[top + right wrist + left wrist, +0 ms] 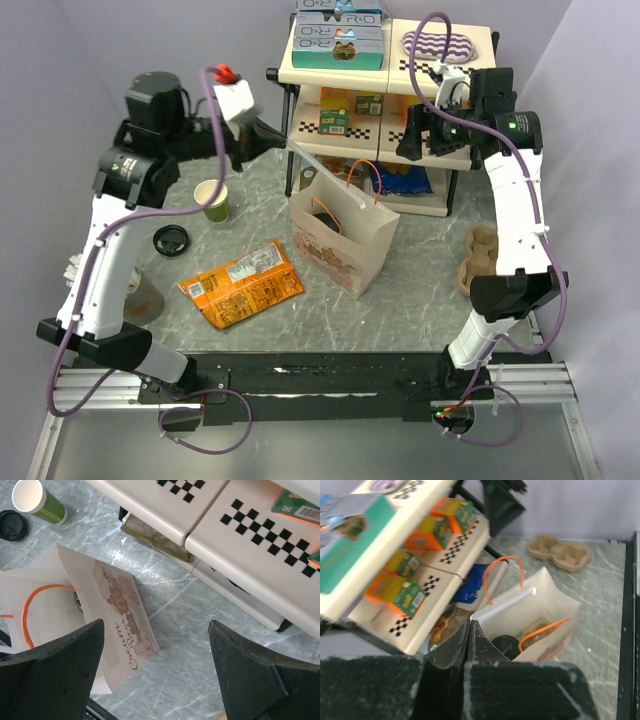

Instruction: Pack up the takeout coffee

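Left gripper [468, 636] – fingers pressed flat together, a thin white straw between them. Just ahead and below its tips is the open mouth of the paper bag [540, 605]. The takeout coffee [506, 645] sits down inside; only a dark round lid shows, close under the near rim. The bag is cream paper, creased, upright, with thin orange loop handles. To this gripper's left the shelf rack [420, 587] crowds in with its cream trays and checkered edges. To its right is bare table up to a moulded cardboard cup carrier [560, 554], well apart from the bag.

Right gripper [156, 627] – jaws spread wide and empty, hanging over grey marbled table [185, 645]. The bag's printed side lies under its left finger, the rack's rounded lower tray edge ahead and right. Far ahead-left are a lidless green cup [37, 502] with a cream inside and a loose black lid [11, 525] beside it.
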